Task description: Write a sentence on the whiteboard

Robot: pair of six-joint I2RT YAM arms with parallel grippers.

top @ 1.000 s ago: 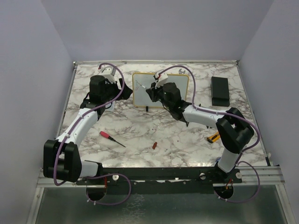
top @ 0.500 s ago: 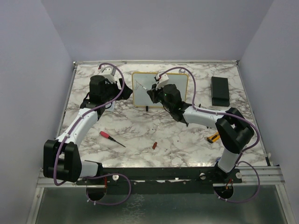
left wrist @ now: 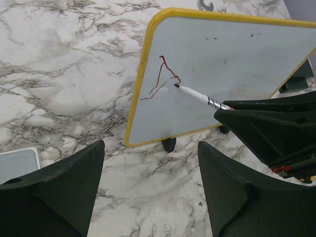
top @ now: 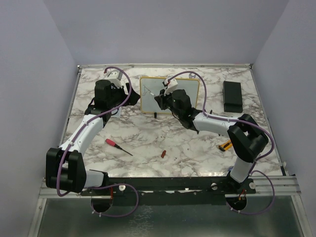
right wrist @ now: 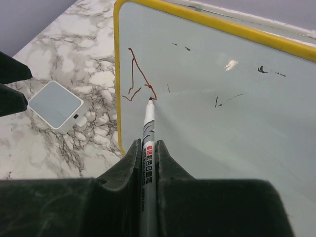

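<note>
The whiteboard (top: 148, 101) (left wrist: 237, 59) (right wrist: 222, 79), yellow-framed, stands upright at the back middle of the marble table. Of the sentence, only a few red-brown strokes (left wrist: 162, 78) (right wrist: 137, 75) show near its left edge, in an angular shape. My right gripper (right wrist: 147, 144) (top: 161, 97) is shut on a white marker (right wrist: 148, 129) (left wrist: 203, 98). The marker's tip touches the board at the end of the strokes. My left gripper (left wrist: 150, 148) (top: 124, 94) hangs open and empty left of the board, above the table.
A small grey square pad (right wrist: 58, 106) (left wrist: 17, 165) lies left of the board. A red-handled screwdriver (top: 114, 144) and a red cap (top: 163, 153) lie in front. A black box (top: 232, 96) sits at back right, a yellow-black tool (top: 225, 145) by the right arm.
My right wrist has shifted slightly at the board's left part with the marker. The left arm has not moved.
</note>
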